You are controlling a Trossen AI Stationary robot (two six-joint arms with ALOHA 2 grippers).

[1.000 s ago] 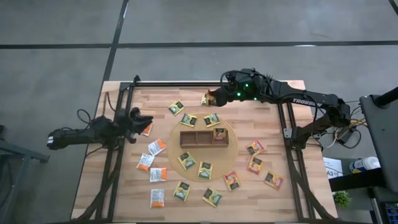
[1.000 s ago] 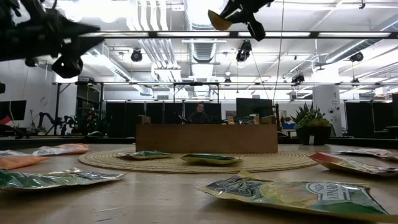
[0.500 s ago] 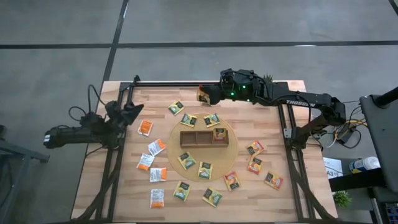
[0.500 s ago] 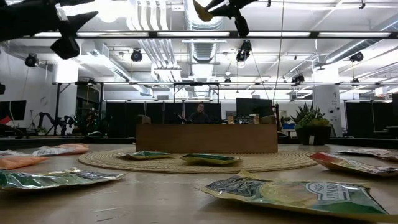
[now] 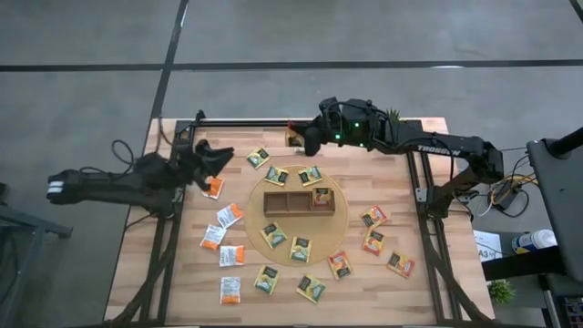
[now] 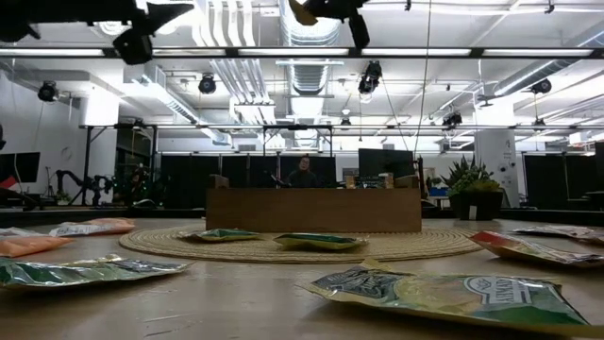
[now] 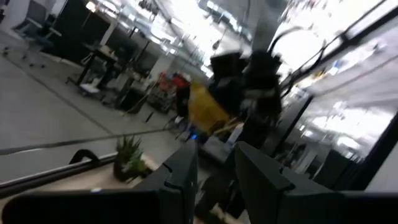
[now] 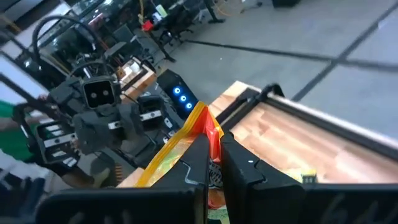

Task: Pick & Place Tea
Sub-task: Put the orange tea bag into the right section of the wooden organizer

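A light wooden table (image 5: 187, 282) fills the high view's centre; on it lies a round woven mat (image 5: 339, 223), and at the mat's middle stands a brown wooden three-compartment tray (image 5: 286, 201); a small potted plant (image 5: 499, 291) sits off the table at four o'clock; in the low view a person (image 6: 303, 173) shows beyond the tray.
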